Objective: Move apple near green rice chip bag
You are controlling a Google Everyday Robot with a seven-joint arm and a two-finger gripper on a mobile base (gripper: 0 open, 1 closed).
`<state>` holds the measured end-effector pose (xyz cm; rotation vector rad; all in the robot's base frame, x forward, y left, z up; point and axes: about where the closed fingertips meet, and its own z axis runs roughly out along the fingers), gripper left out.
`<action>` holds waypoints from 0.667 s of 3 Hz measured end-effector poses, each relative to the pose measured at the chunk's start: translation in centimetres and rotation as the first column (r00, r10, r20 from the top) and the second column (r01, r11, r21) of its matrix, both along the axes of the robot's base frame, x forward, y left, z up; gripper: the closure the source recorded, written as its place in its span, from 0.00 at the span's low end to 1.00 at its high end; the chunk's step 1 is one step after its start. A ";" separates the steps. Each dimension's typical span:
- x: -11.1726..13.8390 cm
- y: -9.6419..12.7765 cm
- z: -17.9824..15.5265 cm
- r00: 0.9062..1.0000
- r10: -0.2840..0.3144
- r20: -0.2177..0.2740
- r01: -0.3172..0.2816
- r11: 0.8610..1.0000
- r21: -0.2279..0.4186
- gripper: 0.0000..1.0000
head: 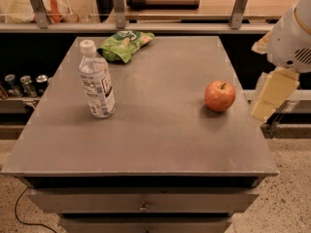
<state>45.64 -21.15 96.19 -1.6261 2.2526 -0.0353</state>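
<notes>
The apple (219, 95), red-orange with a short dark stem, sits upright on the right part of the grey table top (160, 130). The green rice chip bag (125, 44) lies flat at the table's far left, well away from the apple. My gripper (261, 111), cream-coloured below the white arm (291, 38), hangs just off the table's right edge, to the right of the apple and apart from it. It holds nothing that I can see.
A clear water bottle (96, 87) with a white cap stands upright on the left of the table, in front of the bag. A shelf with rails (146, 25) runs behind the table. Cans (22, 84) stand low at the far left. Drawers (142, 200) sit below the table front.
</notes>
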 end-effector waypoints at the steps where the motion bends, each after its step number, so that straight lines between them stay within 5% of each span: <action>1: 1.9 0.1 -3.1 0.994 -0.111 -0.021 0.113 0.989 0.094 0.00; 2: 3.7 -0.3 -5.0 0.978 -0.207 -0.020 0.207 0.965 0.161 0.00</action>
